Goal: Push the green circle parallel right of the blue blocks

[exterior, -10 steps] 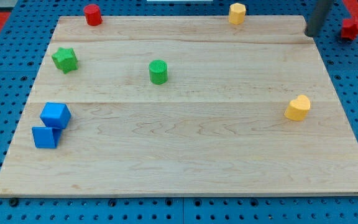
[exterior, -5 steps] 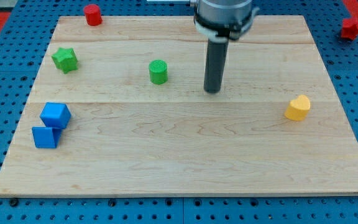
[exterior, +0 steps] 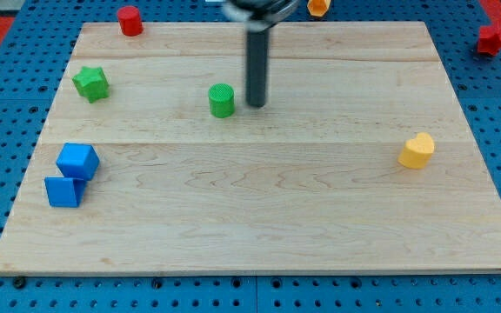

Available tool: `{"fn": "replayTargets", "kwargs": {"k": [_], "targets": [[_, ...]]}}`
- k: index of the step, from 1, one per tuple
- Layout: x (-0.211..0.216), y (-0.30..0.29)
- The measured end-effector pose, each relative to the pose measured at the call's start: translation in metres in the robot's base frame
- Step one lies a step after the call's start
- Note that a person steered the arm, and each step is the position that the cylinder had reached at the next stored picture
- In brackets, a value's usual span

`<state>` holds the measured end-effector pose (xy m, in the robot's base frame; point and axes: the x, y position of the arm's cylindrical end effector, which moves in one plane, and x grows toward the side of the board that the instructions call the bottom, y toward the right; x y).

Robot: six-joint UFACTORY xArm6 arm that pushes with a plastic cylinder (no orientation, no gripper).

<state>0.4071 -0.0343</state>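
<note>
My tip [exterior: 256,105] stands just right of the one green circle block [exterior: 221,100]; this tool grasps nothing. A blue cube and a blue triangle block touch at the wooden tabletop's [exterior: 259,217] left. One green star block [exterior: 90,83], two red, two yellow blocks.

The green circle [exterior: 222,100] is a short upright cylinder with a ribbed top face, standing on the wooden board [exterior: 320,217] at about 11 o'clock from the board's middle. The tip [exterior: 256,105] sits just beside it at 3 o'clock, with a narrow gap between them.

The two blue blocks [exterior: 71,175] are a cube and a triangle near the board's left edge, toward 8 o'clock from the green circle and well apart from it. The upper blue cube [exterior: 78,161] is turned at an angle and touches the lower blue triangle [exterior: 63,191], which lies at its 7 o'clock.
</note>
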Motion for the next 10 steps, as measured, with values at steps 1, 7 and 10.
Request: {"fn": "replayTargets", "kwargs": {"k": [1, 7, 10], "targets": [[0.007, -0.122], [0.032, 0.069], [-0.092, 0.097]]}}
